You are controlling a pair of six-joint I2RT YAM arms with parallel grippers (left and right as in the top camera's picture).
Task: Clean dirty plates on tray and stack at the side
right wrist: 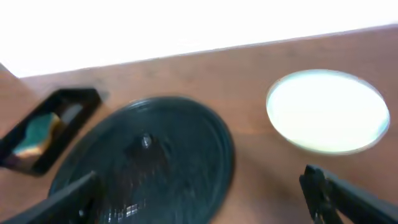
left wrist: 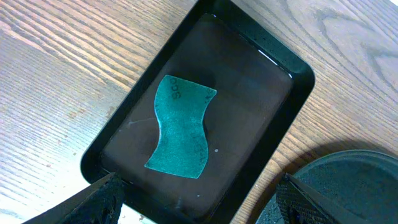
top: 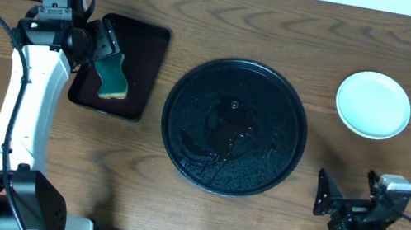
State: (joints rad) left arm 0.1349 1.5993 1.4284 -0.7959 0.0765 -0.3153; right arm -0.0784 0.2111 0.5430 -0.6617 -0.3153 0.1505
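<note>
The round black tray (top: 234, 126) sits mid-table with a wet, speckled surface and no plate on it; it also fills the lower left of the right wrist view (right wrist: 149, 162). A pale plate (top: 373, 104) rests on the wood at the far right, seen again as the plate (right wrist: 326, 112); I cannot tell how many are stacked there. My left gripper (top: 103, 42) hangs open above the small rectangular tray, its fingers (left wrist: 93, 202) spread wide and holding nothing. My right gripper (top: 328, 204) stands open near the front right, empty.
A teal sponge (left wrist: 180, 127) lies flat in the small rectangular black tray (left wrist: 273, 62) at the left, also seen from overhead as the sponge (top: 114, 76). Bare wood runs between the round tray and the plate. Cables trail along the left edge.
</note>
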